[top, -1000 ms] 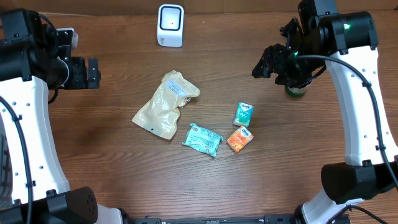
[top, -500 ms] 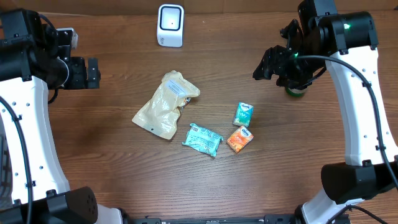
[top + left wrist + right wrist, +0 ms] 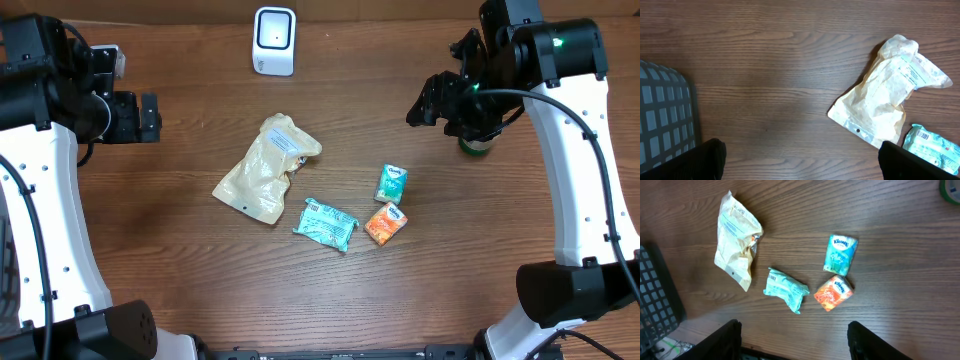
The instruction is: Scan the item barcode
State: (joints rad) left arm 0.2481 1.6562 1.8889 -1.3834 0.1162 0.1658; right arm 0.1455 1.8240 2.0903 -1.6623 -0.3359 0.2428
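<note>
1. The counter (image 3: 150, 260) is dark brown wood, with its grain running left to right in the overhead view.
2. A dark grid basket (image 3: 662, 125) sits at the counter's left edge, cut off by the frame in both wrist views.
3. A green round object (image 3: 477, 147) lies on the counter's right rear part. It is mostly hidden from above, so its kind cannot be told.
</note>
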